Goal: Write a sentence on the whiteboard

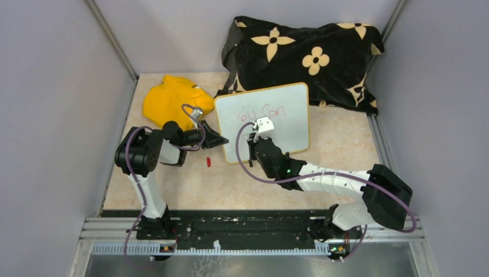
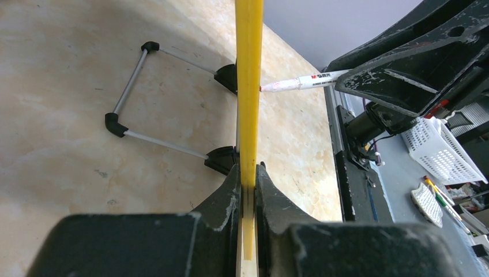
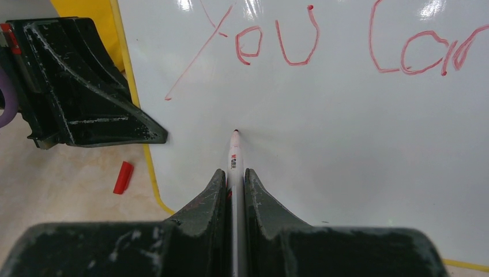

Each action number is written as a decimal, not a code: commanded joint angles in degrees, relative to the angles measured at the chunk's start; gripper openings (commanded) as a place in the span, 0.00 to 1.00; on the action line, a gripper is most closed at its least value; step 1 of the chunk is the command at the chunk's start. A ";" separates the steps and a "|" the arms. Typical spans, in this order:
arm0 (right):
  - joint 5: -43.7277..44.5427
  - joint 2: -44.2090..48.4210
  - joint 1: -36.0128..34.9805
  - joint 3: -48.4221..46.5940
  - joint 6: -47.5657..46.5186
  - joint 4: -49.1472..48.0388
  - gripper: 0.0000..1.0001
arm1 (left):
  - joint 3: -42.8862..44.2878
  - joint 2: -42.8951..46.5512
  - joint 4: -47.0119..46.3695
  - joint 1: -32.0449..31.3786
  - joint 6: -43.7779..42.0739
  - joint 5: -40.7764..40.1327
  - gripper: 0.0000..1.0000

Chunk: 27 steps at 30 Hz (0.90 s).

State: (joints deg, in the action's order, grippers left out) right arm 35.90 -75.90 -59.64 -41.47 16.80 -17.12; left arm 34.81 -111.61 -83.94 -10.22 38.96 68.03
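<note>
The whiteboard (image 1: 288, 130) stands tilted on the table, its yellow rim (image 2: 249, 86) edge-on in the left wrist view. My left gripper (image 1: 222, 140) (image 2: 249, 176) is shut on that left rim. Red words of the sentence (image 3: 277, 46) read "You Can" along the top of the board (image 3: 357, 150). My right gripper (image 1: 254, 147) (image 3: 233, 176) is shut on a white marker (image 3: 234, 158) (image 2: 305, 82). Its red tip rests against the board below "You". The left gripper (image 3: 86, 86) shows at the board's edge in the right wrist view.
A red marker cap (image 1: 209, 162) (image 3: 123, 177) lies on the table by the board's lower left corner. A yellow cloth (image 1: 170, 101) sits behind the left arm. A black flowered cushion (image 1: 305, 55) lies behind the board. The board's wire stand (image 2: 132, 86) rests on the table.
</note>
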 commanded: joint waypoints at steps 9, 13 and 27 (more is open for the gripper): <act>-1.26 -1.49 1.17 -1.36 3.13 0.40 0.00 | 0.78 0.32 2.03 -0.71 -1.27 1.01 0.00; -1.04 -0.88 1.18 -0.23 3.49 1.13 0.00 | 0.78 0.43 2.03 -0.68 -1.26 1.01 0.00; -2.76 1.50 1.19 4.34 6.40 3.44 0.00 | 0.79 0.52 2.03 -0.71 -1.18 0.92 0.00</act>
State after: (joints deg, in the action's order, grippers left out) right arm 32.88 -75.72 -59.09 -38.17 22.13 -14.79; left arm 34.83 -111.61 -83.55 -10.20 38.89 67.92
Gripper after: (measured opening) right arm 0.106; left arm 0.135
